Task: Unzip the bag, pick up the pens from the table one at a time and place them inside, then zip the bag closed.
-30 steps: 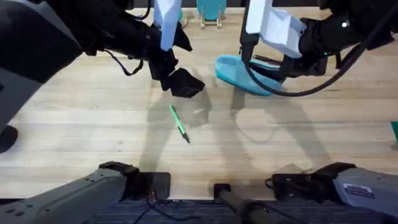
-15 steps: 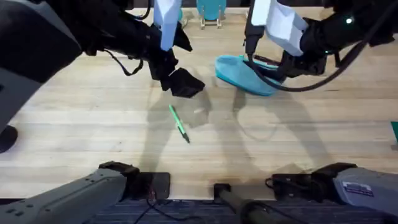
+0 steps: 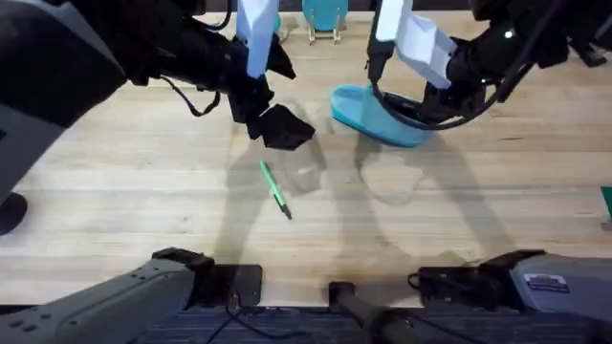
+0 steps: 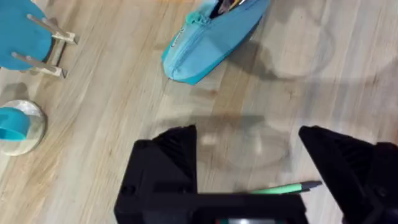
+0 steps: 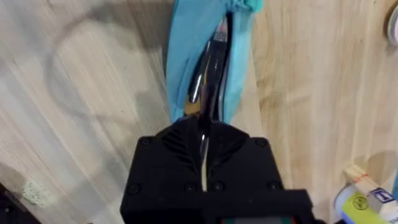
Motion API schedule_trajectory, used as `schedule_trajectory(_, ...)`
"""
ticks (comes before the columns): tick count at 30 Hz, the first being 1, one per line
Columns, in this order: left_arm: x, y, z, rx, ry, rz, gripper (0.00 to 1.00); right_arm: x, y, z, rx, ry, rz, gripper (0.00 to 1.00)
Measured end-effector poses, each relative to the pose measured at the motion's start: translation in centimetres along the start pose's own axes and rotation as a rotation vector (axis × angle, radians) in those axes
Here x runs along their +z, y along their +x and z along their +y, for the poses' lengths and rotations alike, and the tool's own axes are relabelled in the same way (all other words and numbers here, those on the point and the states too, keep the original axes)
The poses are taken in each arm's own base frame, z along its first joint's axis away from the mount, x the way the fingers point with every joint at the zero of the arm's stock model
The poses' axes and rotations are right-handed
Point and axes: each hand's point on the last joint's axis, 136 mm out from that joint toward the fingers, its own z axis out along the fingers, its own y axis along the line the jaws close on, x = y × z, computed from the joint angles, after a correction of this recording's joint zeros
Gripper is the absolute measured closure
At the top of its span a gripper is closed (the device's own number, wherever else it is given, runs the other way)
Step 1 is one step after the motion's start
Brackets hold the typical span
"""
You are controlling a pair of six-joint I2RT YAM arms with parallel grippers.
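Left arm: its black two-finger gripper [image 3: 279,127] hangs over the light butcher-block wooden surface [image 3: 143,191], jaws spread wide with nothing between them, as the left wrist view shows.
Green pen: the slim bright green pen with a dark tip [image 3: 275,190] lies flat on the surface, just in front of and below the left jaws, apart from them; in the left wrist view it [image 4: 283,188] lies between the two fingers' line but lower, untouched.
Green pen handling: judged light, stiff, smooth and apt to roll; best taken across the middle of its barrel, jaws crosswise to its length, closing close to the wood.
Teal bag: the elongated teal-blue soft fabric pencil pouch [image 3: 368,113] lies on the surface to the right of the left gripper, well apart from the green pen; its mouth gapes open along the zipper.
Bag handling: judged limp and light, likely to slide or fold if pushed; the zipper tab is the place to hold for closing.
Black pen: a glossy dark slim pen [image 5: 208,68] runs from the right jaws into the open mouth of the bag.
Right arm: its black gripper [image 5: 202,149] sits at the bag's end, jaws pressed together pinching the dark pen's rear end.
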Motion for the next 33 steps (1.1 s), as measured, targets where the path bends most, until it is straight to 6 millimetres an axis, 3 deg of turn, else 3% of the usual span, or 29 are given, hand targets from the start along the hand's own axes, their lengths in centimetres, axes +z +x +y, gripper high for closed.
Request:
schedule_trajectory(10, 0.0, 0.0, 0.0, 0.000, 0.000, 0.000, 0.007, 0.1, 1.4, -0.6, 0.076, -0.020, -0.026, 0.968)
schedule_trajectory(21, 0.0, 0.0, 0.0, 0.000, 0.000, 0.000, 0.008, 1.9, 2.3, 1.8, 0.051, -0.096, 0.002, 0.969)
schedule_trajectory(33, 0.0, 0.0, 0.0, 0.000, 0.000, 0.000, 0.008, 2.7, 2.2, 1.1, 0.046, -0.057, -0.010, 0.968)
